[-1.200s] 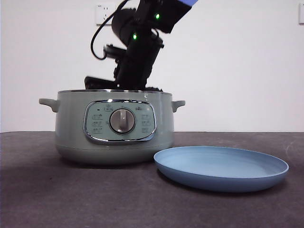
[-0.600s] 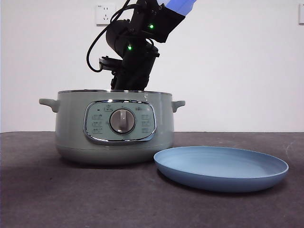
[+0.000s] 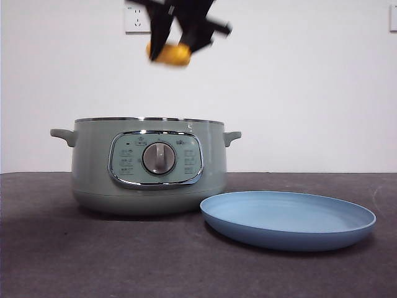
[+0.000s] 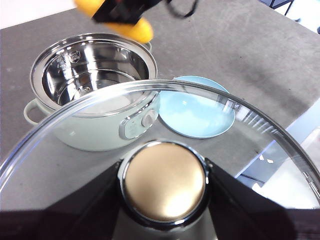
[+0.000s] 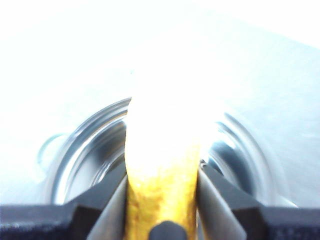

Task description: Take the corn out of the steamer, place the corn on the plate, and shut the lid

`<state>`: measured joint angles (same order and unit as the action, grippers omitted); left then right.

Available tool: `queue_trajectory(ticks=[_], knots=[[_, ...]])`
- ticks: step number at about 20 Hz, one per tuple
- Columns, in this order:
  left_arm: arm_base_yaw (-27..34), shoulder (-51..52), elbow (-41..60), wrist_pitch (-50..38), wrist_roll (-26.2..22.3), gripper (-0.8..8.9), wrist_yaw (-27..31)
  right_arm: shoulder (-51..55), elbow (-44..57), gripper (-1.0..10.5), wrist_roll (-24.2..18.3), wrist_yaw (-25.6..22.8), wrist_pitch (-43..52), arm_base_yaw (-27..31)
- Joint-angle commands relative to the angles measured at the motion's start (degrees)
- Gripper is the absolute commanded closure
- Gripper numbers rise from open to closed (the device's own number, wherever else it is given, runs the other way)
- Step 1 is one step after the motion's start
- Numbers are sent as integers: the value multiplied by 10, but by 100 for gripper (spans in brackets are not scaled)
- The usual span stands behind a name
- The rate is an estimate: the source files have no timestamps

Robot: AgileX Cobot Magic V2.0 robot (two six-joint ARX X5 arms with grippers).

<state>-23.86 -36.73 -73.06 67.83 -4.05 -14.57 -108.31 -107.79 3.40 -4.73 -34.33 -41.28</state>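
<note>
My right gripper is shut on the yellow-orange corn and holds it high above the open sage-green steamer. In the right wrist view the corn stands between the jaws, with the steamer's steel bowl below. My left gripper is shut on the knob of the glass lid and holds it raised, off the pot. From there I see the empty steamer, the corn above it and the light-blue plate. The plate is empty.
A dark grey table carries the steamer and the plate side by side. A white wall with a socket stands behind.
The right arm has risen out of the steamer, lifting the corn from inside the pot to high above its rim. Steamer and plate have not moved.
</note>
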Motion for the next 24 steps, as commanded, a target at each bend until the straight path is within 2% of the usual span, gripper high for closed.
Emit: queue_trajectory(ticks=[1,7,10,13,16,19,24], knots=[[-2,6,-5,-30,-6,822,-5,54,4,963,-38,-2,-84,3],[-2,6,-5,-34,-7,822,-5,172,13,964,-55,3,-212,63],[-2,6,-5,-35,-7,822,-5,216,73,964,-59,3,-219,87],[-2,6,-5,-35,-7,822,-5,278,206,963,-53,9,-156,109],[-2,5,-5,-35,-7,822,-5,328,364,963,-35,66,-63,146],[-2,5,-5,-35,-6,822,-5,328,482,963,-28,111,28,173],[-2,5,-5,-35,-6,822,-5,271,572,963,7,138,162,172]])
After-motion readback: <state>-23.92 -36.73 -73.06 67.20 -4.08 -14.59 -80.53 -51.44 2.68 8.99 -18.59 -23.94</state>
